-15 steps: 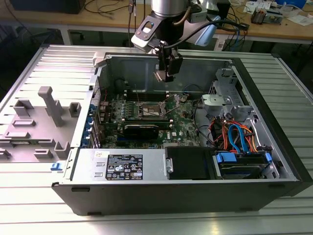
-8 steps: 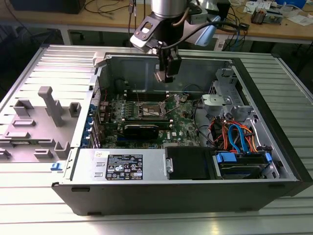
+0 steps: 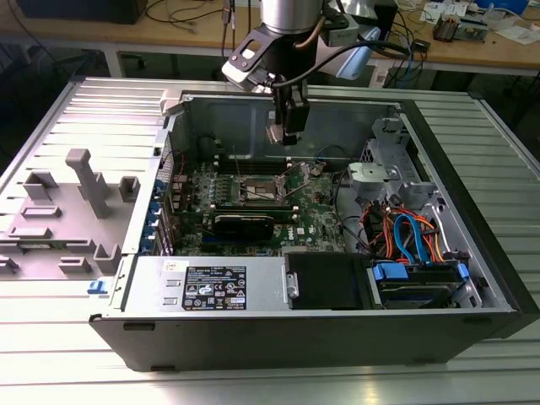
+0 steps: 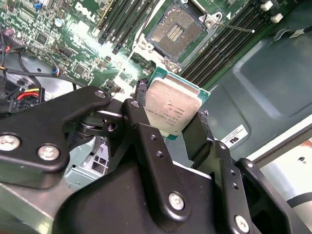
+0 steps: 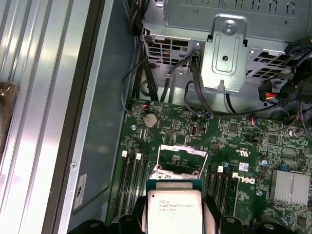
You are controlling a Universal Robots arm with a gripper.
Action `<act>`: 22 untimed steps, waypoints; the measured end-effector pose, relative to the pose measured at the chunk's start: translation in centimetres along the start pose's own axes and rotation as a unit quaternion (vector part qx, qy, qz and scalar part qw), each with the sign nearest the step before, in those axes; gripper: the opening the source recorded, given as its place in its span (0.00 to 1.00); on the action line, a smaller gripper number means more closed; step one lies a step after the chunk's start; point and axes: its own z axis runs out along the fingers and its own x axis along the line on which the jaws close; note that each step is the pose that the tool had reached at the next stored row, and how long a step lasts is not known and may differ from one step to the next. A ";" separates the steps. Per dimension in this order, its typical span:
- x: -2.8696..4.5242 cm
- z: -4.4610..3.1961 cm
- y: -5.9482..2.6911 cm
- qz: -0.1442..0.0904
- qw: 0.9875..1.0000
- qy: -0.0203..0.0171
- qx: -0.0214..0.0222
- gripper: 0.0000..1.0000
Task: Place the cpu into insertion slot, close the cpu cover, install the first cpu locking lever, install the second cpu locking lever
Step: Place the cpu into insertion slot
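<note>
The whole thing sat on a ribbed grey metal table [image 3: 51,371], with a long wooden workbench [image 3: 472,51] littered with cables and small parts running along the back of the room. A big open black desktop computer case [image 3: 295,346] lay on its side on the table. At the exterior view's left of it were some grey plastic fixture blocks [image 3: 84,181].

Inside the case was a green motherboard [image 3: 312,215], a silver power supply box [image 3: 211,283] along the near wall, and a perforated silver drive cage [image 5: 226,53] with a tangle of orange and blue cables [image 3: 405,236] at the exterior view's right.

The black two-finger gripper [image 4: 171,105] hung over the case, fingers pressed against opposite edges of the small flat square silver-grey cpu [image 4: 173,109], so it was pinching the chip up in the air above the board, well apart from it.

The square dark insertion slot [image 4: 174,30] was uncovered, its contact grid showing. Long black memory slots [image 4: 224,44] ran on both sides of it. A thin silver wire lever [image 4: 234,27] lay across the ones on one side. In the first wrist view a thin silver metal cpu cover [image 5: 183,148] stood at the slot; I couldn't tell how far it was tipped.
</note>
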 end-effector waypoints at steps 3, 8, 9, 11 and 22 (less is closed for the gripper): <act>-0.02 0.04 -0.01 0.005 1.000 0.000 0.002 0.54; -0.02 0.05 -0.01 0.005 1.000 0.000 0.002 0.54; -0.02 0.05 -0.01 0.005 1.000 0.000 0.002 0.54; -0.02 0.05 -0.01 0.006 1.000 0.000 0.002 0.54; -0.08 0.22 -0.03 0.036 0.999 -0.002 0.004 0.54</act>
